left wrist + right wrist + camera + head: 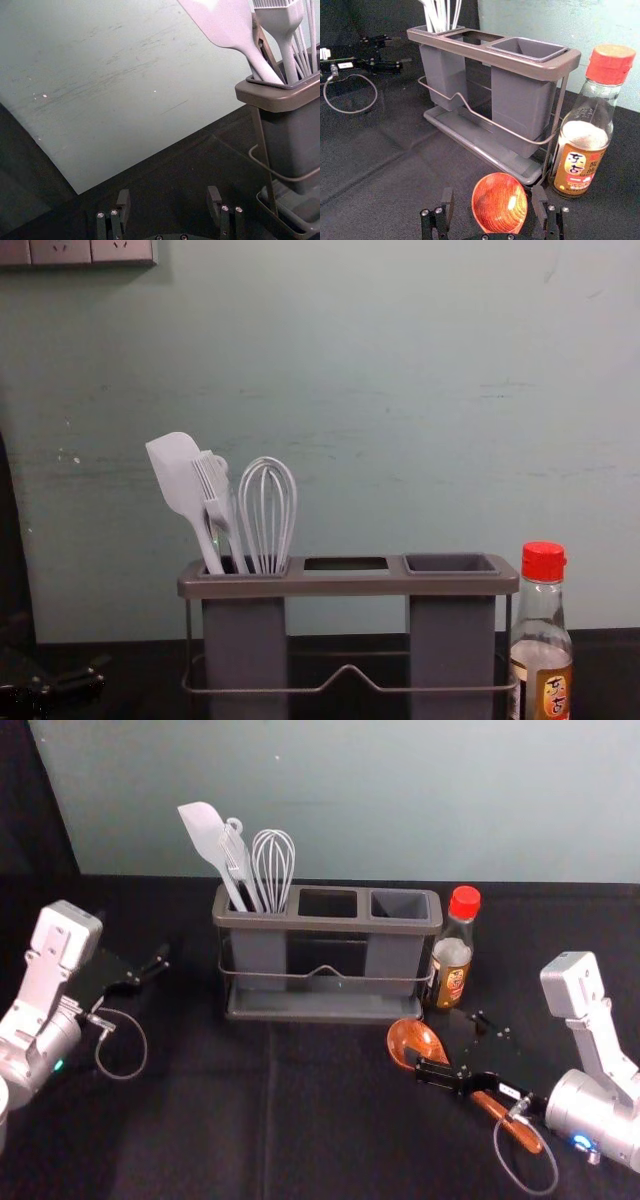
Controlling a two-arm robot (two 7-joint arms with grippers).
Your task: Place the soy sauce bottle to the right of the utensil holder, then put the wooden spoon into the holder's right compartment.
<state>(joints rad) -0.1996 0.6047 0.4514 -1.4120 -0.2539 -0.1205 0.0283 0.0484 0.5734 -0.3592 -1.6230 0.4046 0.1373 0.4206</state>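
In the head view my right gripper [457, 1046] is above the wooden spoon [418, 1038], which lies slanted on the table, bowl towards the holder. The right wrist view has the spoon's bowl [499, 202] between the spread fingers of my right gripper [492, 199], not gripped; part of the handle is hidden. The soy sauce bottle [452, 965] stands upright just right of the utensil holder [325, 1004], whose right compartment [527, 48] is empty. My left gripper [138, 948] is parked left of the holder; in its wrist view the left gripper [169, 199] is open, holding nothing.
A white spatula [178, 475], a brush [212, 485] and a whisk [267, 510] stand in the holder's left compartment. Behind the black-covered table [200, 1120] rises a pale green wall [380, 800].
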